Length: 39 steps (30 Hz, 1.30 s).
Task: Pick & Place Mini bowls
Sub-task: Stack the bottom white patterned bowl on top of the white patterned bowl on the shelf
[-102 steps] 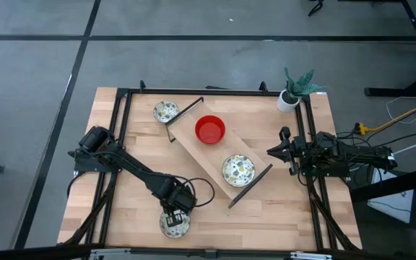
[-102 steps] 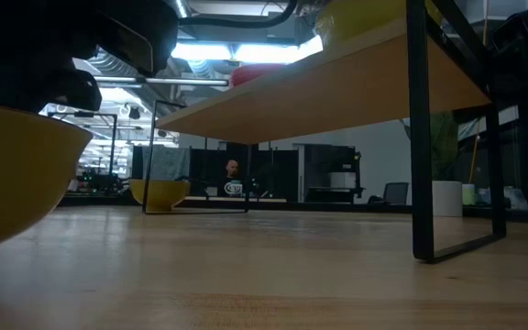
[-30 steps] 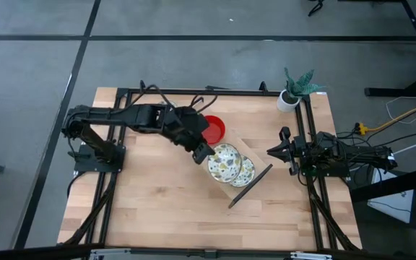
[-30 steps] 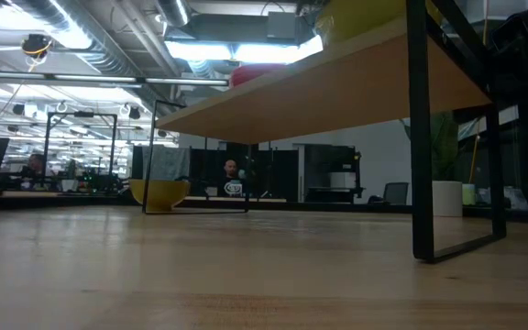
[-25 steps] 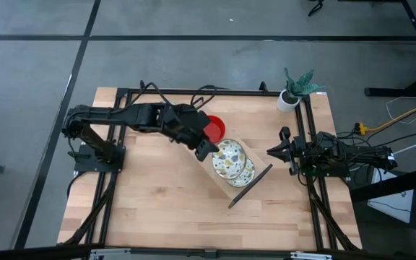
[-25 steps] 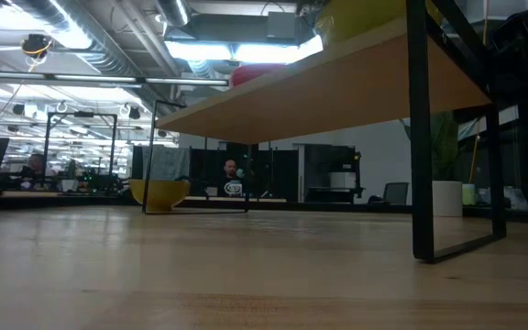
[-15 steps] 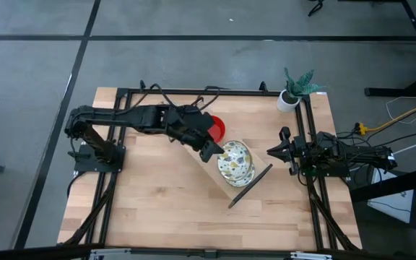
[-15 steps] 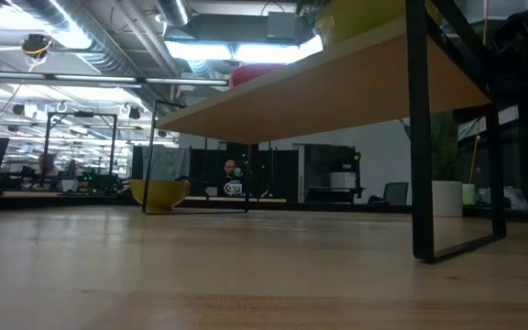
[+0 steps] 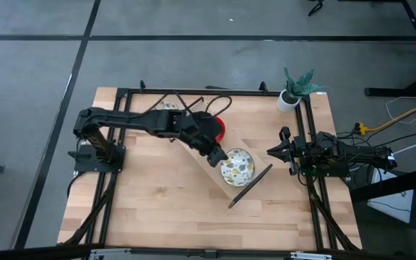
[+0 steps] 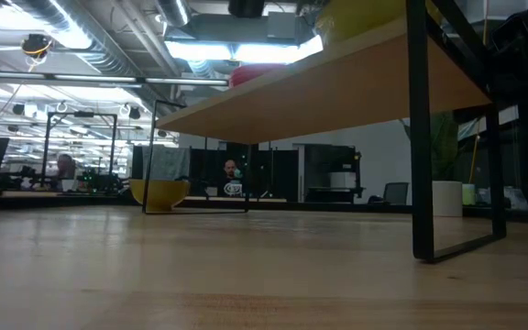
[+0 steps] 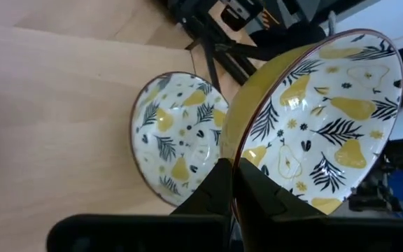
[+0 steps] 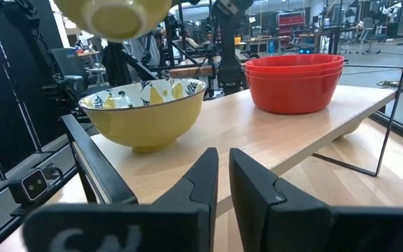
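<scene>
High view: a wooden table [image 9: 143,209] is seen from above, with a raised wooden shelf [image 9: 206,160] on black legs set diagonally at its centre.

Left arm: stretched from the table's left edge over the shelf. The left gripper [image 9: 217,154] is closed on the rim of a held bowl [image 11: 320,119], white inside with a pear-and-leaf pattern and yellow outside. In the left wrist view the held bowl is tilted on edge above a patterned bowl [image 11: 177,136] that sits on the shelf. From above the two nearly coincide and cannot be told apart with confidence.

Red bowls [image 12: 294,80]: two stacked, on the shelf, beside the patterned bowl; from above they are mostly covered by the left arm, with only a red edge showing.

Third bowl [image 9: 166,106]: a patterned one on the table near the far edge, partly hidden by the arm; its yellow outside shows far off in the low view.

Right arm: parked at the table's right edge. The right gripper [image 12: 222,171] is empty, its fingers nearly together with a narrow gap, facing the shelf.

Plant pot [image 9: 289,100]: white, with a green plant, at the far right corner of the table.

Low view: the shelf's underside and the black legs at both its ends are seen, with a person [image 10: 232,179] in the room beyond.
</scene>
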Motion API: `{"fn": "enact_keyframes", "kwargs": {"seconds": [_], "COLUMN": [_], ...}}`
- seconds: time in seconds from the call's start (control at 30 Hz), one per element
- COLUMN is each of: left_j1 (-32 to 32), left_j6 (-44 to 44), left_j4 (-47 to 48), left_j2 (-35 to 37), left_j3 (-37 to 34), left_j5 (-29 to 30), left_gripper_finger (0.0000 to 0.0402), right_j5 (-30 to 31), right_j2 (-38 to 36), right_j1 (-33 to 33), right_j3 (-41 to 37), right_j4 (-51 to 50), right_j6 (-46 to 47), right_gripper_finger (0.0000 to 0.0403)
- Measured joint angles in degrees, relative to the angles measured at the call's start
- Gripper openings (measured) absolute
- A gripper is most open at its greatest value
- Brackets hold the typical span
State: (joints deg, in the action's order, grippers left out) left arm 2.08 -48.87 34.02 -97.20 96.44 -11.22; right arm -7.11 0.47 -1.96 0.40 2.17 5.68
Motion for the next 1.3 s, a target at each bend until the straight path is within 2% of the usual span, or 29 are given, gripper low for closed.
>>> {"fn": "enact_keyframes", "kwargs": {"seconds": [0.63, 1.1, 1.3], "left_j1": [-2.0, -1.9, -1.9], "left_j6": [0.6, 4.5, 4.7], "left_j4": [2.3, -8.8, -9.4], "left_j2": [-1.0, 0.4, 1.9], "left_j3": [-0.3, 0.0, 1.4], "left_j5": [-0.6, -1.6, -1.6], "left_gripper_finger": [0.0002, 0.0002, 0.0002], "right_j5": [0.0, 0.0, 0.0], "right_j2": [0.1, 0.2, 0.4], "right_j1": [0.0, 0.0, 0.0], "right_j3": [0.0, 0.0, 0.0], "right_j4": [0.0, 0.0, 0.0], "right_j6": [0.0, 0.1, 0.1], "right_gripper_finger": [0.0039, 0.0039, 0.0039]}}
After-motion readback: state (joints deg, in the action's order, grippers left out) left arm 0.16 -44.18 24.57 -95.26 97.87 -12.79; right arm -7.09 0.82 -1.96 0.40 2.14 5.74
